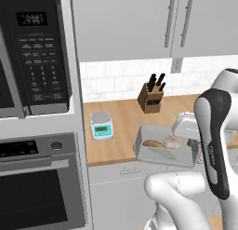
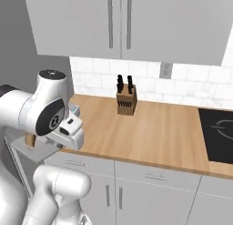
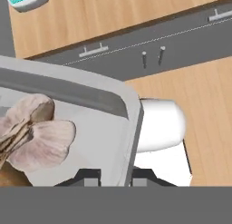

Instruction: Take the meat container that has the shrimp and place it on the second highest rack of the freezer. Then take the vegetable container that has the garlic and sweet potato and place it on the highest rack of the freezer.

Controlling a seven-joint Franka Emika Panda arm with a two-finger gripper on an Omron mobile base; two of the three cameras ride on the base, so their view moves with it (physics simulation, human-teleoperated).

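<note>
One vegetable container [image 1: 165, 150], grey tray, raised off the wooden surface [image 1: 125, 119] near its front edge. Contents: garlic [image 3: 38, 132], sweet potato [image 1: 153, 143]. Pincer [image 3: 115, 175] clamped on the tray's side wall, apparently held level so neither rolls out.

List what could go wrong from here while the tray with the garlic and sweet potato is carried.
1. The gripper pinches only the tray's thin side wall, so the tray may tilt or slip out.
2. The garlic and sweet potato lie loose inside; a tilt could roll them out.
3. The tray hangs at the counter's front edge, near the scale, and a swing could bump either.
</note>
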